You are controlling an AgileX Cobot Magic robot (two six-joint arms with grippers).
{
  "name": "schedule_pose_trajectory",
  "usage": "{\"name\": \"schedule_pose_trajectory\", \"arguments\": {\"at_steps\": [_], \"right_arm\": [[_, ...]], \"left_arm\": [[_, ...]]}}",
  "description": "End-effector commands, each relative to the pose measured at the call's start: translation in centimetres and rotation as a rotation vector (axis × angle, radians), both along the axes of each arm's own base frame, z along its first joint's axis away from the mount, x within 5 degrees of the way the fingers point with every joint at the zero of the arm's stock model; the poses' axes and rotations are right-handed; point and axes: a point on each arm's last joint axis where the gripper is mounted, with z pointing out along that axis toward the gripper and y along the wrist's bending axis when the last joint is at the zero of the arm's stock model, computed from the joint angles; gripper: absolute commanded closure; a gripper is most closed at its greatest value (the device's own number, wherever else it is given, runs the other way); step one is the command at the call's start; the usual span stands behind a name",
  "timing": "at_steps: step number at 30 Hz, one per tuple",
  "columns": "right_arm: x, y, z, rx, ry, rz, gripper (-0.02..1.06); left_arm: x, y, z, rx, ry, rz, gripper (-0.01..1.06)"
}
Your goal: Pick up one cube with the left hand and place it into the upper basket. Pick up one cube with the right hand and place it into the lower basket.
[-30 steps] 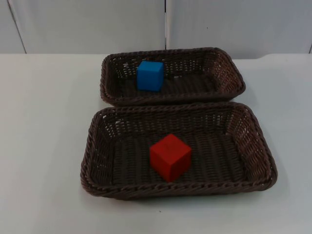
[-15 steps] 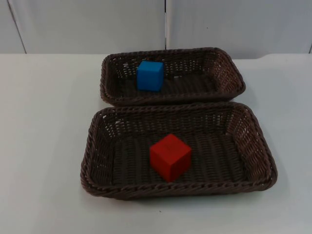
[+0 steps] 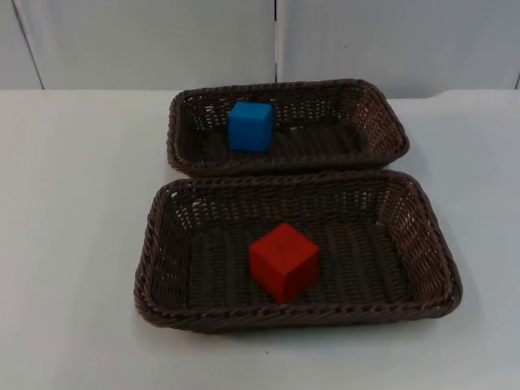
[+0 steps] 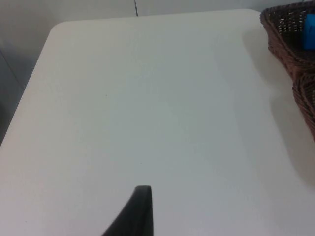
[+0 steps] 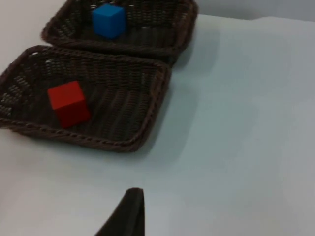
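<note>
A blue cube (image 3: pixel 250 125) rests in the left half of the upper basket (image 3: pixel 382 122). A red cube (image 3: pixel 283 262) sits near the middle of the lower basket (image 3: pixel 431 244). Both arms wait away from the baskets. My left gripper (image 4: pixel 139 211) hangs over bare table to the left of the baskets, where the upper basket's rim (image 4: pixel 280 34) and a sliver of the blue cube (image 4: pixel 310 32) show. My right gripper (image 5: pixel 129 211) hangs over bare table to the right of the lower basket (image 5: pixel 152 108), looking across at the red cube (image 5: pixel 68 103) and blue cube (image 5: pixel 109 19).
The two brown wicker baskets stand one behind the other, almost touching. White table (image 3: pixel 73 244) lies on both sides of them. The grey partition wall (image 3: pixel 276 41) closes off the back. The table's far corner (image 4: pixel 54 29) is rounded.
</note>
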Motion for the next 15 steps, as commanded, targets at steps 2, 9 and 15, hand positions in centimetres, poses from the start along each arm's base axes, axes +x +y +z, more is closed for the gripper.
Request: {"name": "schedule_pose_trajectory", "arguments": {"at_steps": [2,9,15], "right_arm": [[-0.05,0.05,-0.05,0.005,-0.003,-0.049,-0.01],[-0.09,0.15,-0.05,0.005,-0.004,-0.188,-0.01],[-0.11,0.22,-0.05,0.005,-0.004,-0.284,-0.01]], "left_arm": [[-0.02,-0.04,-0.18,-0.01,0.005,0.002,0.0],[-0.02,-0.04,-0.18,-0.01,0.005,0.002,0.0],[-0.02,-0.04,-0.18,-0.01,0.005,0.002,0.0]]}}
